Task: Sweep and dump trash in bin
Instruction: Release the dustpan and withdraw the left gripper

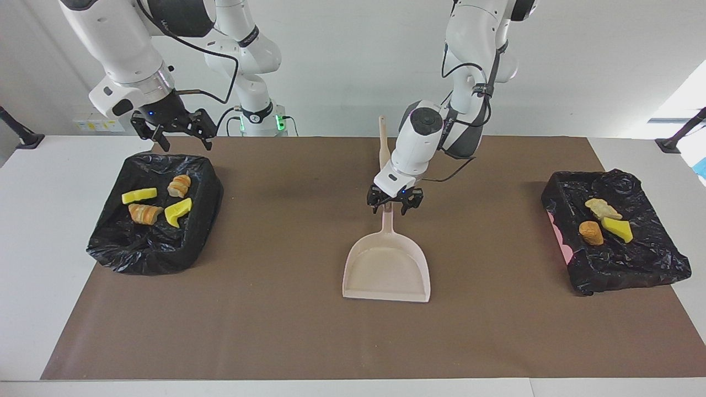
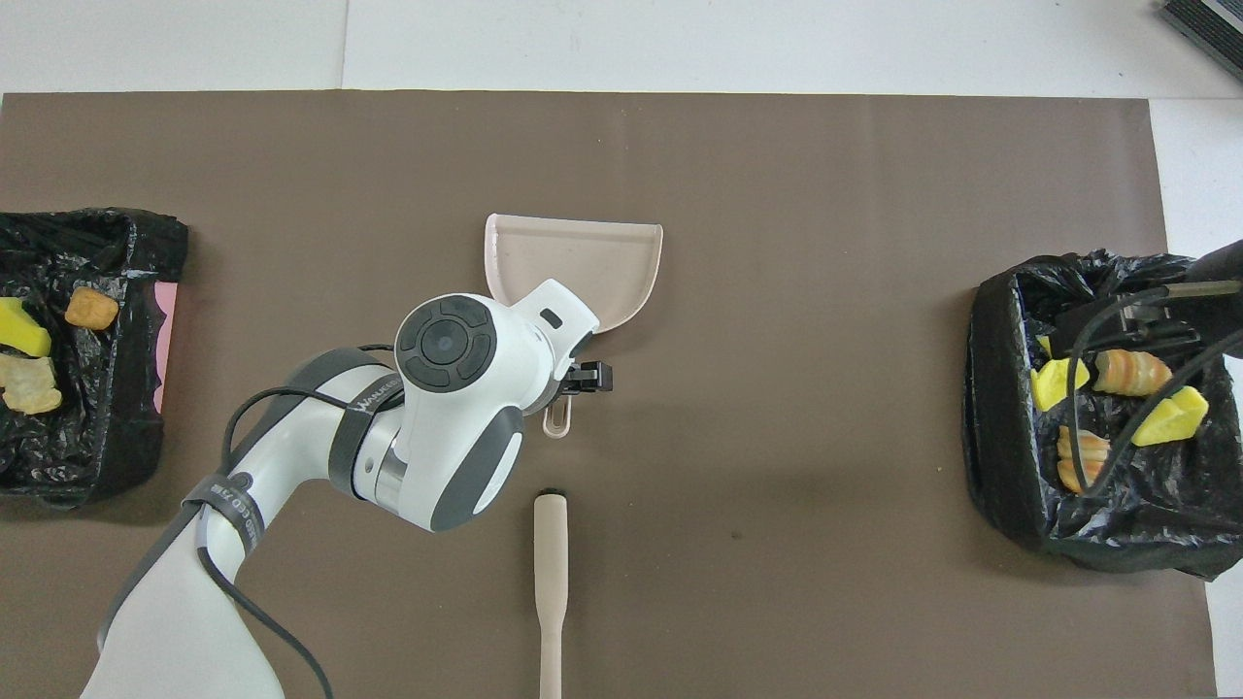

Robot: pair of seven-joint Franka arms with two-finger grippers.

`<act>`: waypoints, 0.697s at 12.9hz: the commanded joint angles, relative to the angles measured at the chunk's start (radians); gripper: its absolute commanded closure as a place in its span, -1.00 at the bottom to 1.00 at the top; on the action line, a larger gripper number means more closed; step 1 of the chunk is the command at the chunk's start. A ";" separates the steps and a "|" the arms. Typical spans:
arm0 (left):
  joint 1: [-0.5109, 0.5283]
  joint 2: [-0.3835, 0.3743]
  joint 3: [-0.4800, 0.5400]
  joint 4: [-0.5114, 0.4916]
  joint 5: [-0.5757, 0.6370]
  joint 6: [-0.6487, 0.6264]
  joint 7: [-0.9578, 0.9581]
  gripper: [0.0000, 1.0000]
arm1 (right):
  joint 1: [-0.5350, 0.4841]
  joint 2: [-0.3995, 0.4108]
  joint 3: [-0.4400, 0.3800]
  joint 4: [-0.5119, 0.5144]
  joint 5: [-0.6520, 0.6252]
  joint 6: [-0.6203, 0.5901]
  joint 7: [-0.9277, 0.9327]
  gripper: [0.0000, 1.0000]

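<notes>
The trash lies in two black-bagged bins. Several yellow (image 1: 139, 195) and bread-like (image 1: 144, 213) scraps sit in the bin (image 1: 110, 248) at the right arm's end. Three more scraps (image 1: 591, 232) lie in the bin (image 1: 651, 264) at the left arm's end. An empty beige dustpan (image 1: 386, 270) rests flat mid-mat, handle (image 2: 557, 419) toward the robots. My left gripper (image 1: 395, 202) is open, its fingers astride that handle. My right gripper (image 1: 175, 131) hangs open high above its bin.
The beige brush (image 2: 552, 573) lies on the brown mat (image 1: 276, 309), nearer to the robots than the dustpan; its bristles are out of view. White tabletop (image 1: 38, 231) borders the mat at both ends.
</notes>
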 commanded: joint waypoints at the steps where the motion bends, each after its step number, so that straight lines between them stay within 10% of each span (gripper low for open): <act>1: 0.064 -0.070 0.013 -0.014 -0.005 -0.078 0.010 -1.00 | -0.003 -0.015 -0.001 -0.014 0.014 0.001 0.012 -1.00; 9: 0.360 -0.309 0.013 -0.012 0.017 -0.399 0.325 -1.00 | -0.003 -0.015 -0.001 -0.014 0.014 0.001 0.012 -1.00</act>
